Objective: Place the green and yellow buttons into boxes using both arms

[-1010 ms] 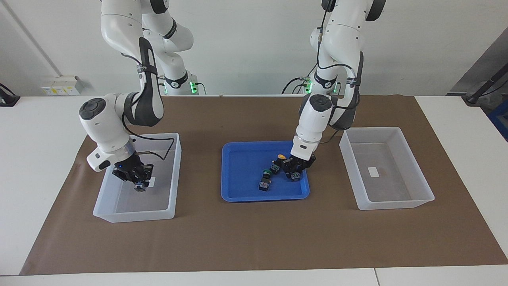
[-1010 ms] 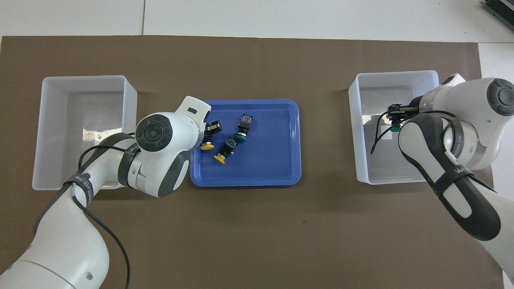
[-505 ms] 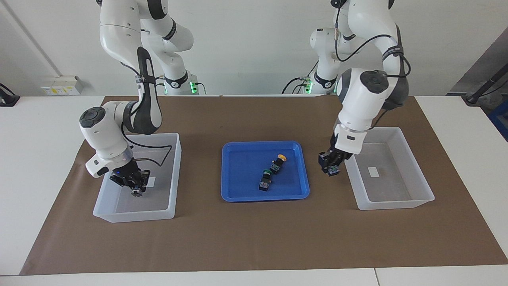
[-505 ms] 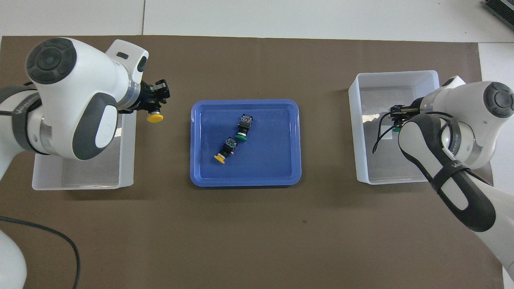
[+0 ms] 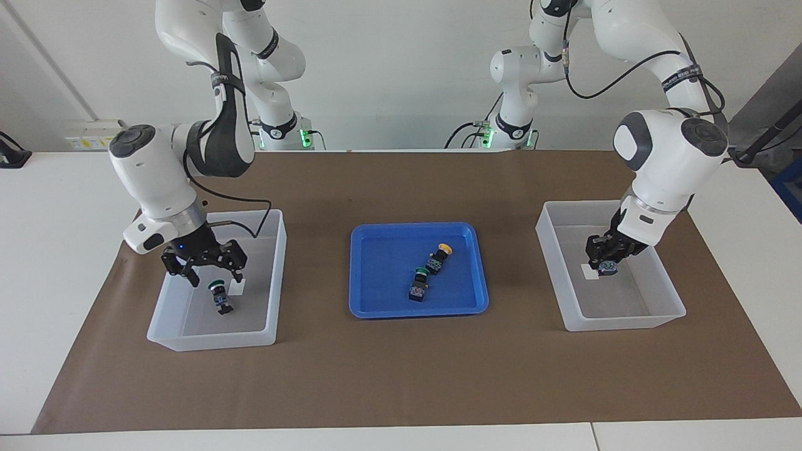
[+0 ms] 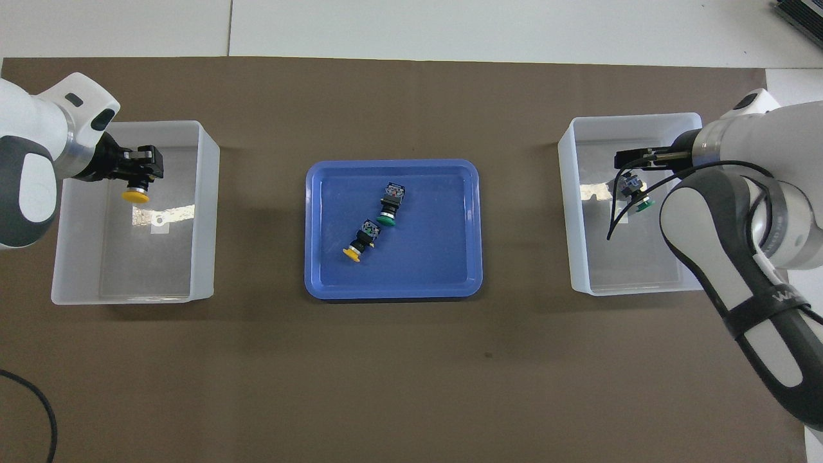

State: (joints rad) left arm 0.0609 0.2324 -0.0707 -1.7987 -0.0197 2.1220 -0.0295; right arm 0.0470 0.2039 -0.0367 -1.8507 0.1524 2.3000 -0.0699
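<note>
Right gripper (image 5: 202, 270) is spread wide open over its box (image 5: 164, 313), and the green button (image 5: 219, 297) sits on the floor right below it, on its side, so that one looks delivered. Left gripper (image 5: 606, 259) is clamped on a yellow button (image 6: 136, 195), held above the other box (image 5: 670, 307), probably set to drop it. One green (image 5: 417, 288) and one yellow (image 5: 438, 257) wait in the blue tray (image 5: 376, 310) between the boxes.

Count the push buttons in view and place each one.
4. Yellow button and green button lie in the blue tray; another green lies in the right arm's box; another yellow is gripped by the left pincer.
</note>
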